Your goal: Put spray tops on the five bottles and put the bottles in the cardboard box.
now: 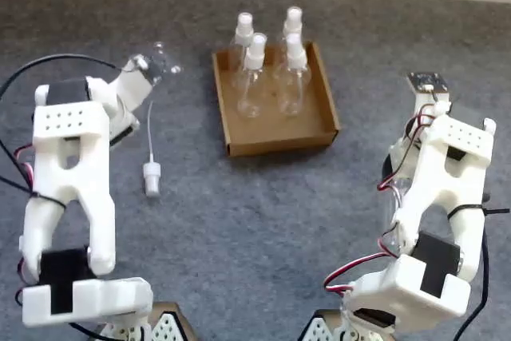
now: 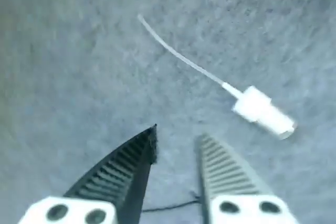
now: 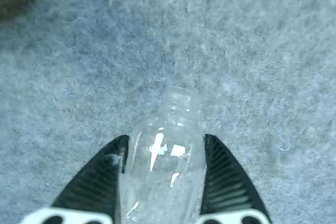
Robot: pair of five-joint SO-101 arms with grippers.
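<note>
Now left tool narrowly parted beside spray top; right tool clamps bottle.

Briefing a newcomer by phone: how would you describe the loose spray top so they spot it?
Find the cardboard box on the grey carpet, with four capped bottles standing in it. To its left in the high view, the spray top lies flat on the carpet. Unlike the others, it sits on no bottle, its thin tube bare.

Lower body of the bottle — and the right tool's finger roots — past the frame edge.
</note>
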